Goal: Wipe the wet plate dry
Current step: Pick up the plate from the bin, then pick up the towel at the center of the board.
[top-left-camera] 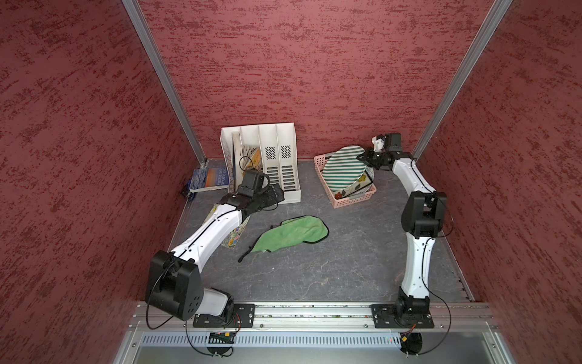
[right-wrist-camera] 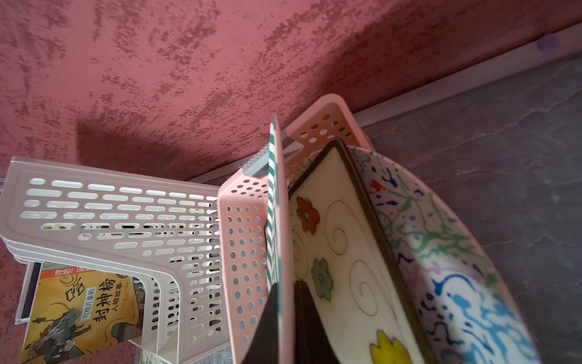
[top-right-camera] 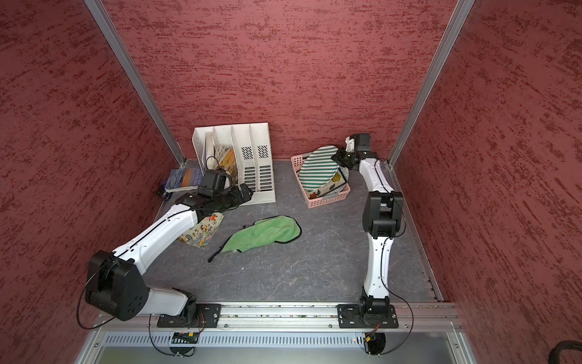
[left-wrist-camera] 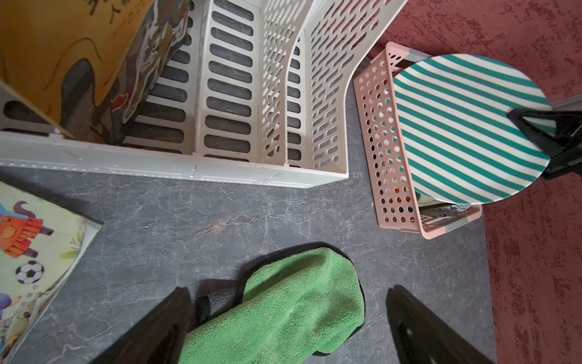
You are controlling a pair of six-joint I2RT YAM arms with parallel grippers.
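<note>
A green-and-white striped plate point(top-left-camera: 343, 168) point(top-right-camera: 318, 168) point(left-wrist-camera: 466, 126) stands tilted in a pink basket point(top-left-camera: 354, 201) point(left-wrist-camera: 378, 141) at the back right. My right gripper point(top-left-camera: 362, 156) point(top-right-camera: 336, 156) point(right-wrist-camera: 285, 283) is shut on the plate's far rim, one finger on each face; in the right wrist view the plate point(right-wrist-camera: 277, 205) shows edge-on. A green cloth point(top-left-camera: 293, 234) point(top-right-camera: 264, 234) point(left-wrist-camera: 283, 312) lies crumpled mid-table. My left gripper point(top-left-camera: 278, 197) point(top-right-camera: 247, 192) point(left-wrist-camera: 288, 291) hovers open beyond the cloth's left end, holding nothing.
Two more plates lean in the basket: a flowered one point(right-wrist-camera: 340, 252) and a blue-patterned one point(right-wrist-camera: 441, 252). A white file rack point(top-left-camera: 277, 157) with books stands at the back. A blue book point(top-left-camera: 209, 179) and a picture book point(left-wrist-camera: 31, 252) lie at the left.
</note>
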